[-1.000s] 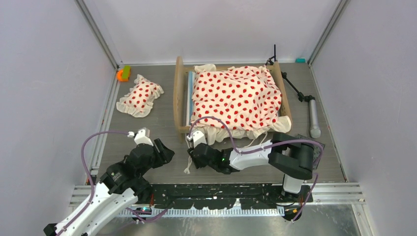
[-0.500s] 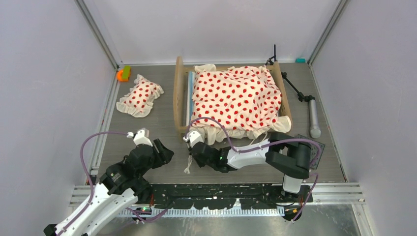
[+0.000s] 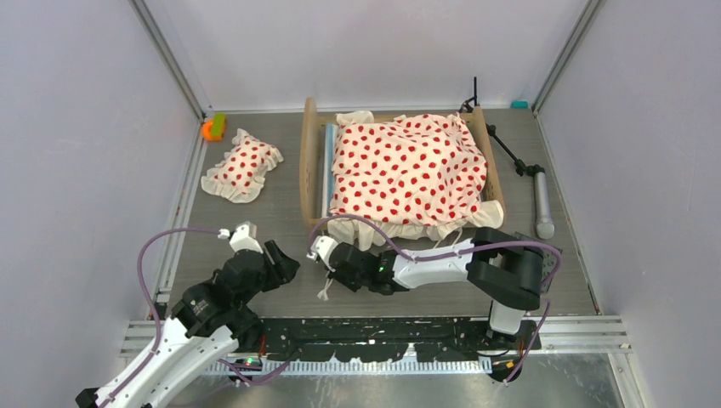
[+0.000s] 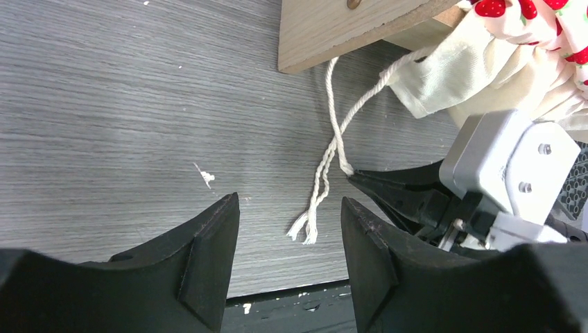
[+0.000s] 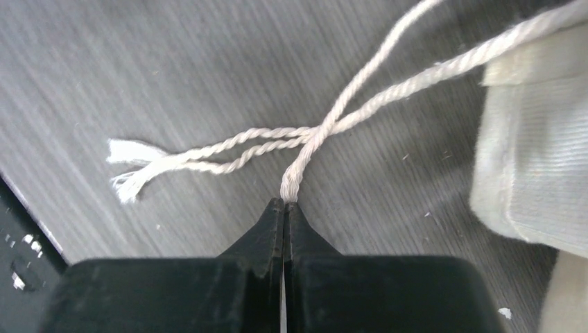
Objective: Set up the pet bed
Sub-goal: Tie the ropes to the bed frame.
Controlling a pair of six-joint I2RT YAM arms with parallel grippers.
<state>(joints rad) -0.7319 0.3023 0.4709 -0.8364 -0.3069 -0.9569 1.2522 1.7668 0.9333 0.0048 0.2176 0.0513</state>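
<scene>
The pet bed (image 3: 308, 161), a light-wood frame, stands at the back centre, covered by cream red-dotted bedding (image 3: 408, 170). A matching small pillow (image 3: 242, 166) lies on the table to its left. White tie strings (image 3: 325, 287) trail from the bedding's front ruffle (image 4: 471, 76) past the frame's corner (image 4: 333, 28). My right gripper (image 3: 330, 272) is low at the bed's front left corner. In the right wrist view it (image 5: 284, 205) is shut on one string (image 5: 305, 156), beside the ruffle (image 5: 534, 152). My left gripper (image 3: 285, 259) hovers open, and the strings' frayed ends (image 4: 305, 229) lie on the table beyond its fingertips (image 4: 290, 201).
A black tripod stand (image 3: 510, 153) with a grey handle (image 3: 542, 204) lies right of the bed. An orange and green object (image 3: 212, 127) sits at the back left. A dark mat (image 3: 553, 253) shows under the right arm. Walls close in on both sides.
My right gripper has closed on one tie string. The left arm has barely moved.
</scene>
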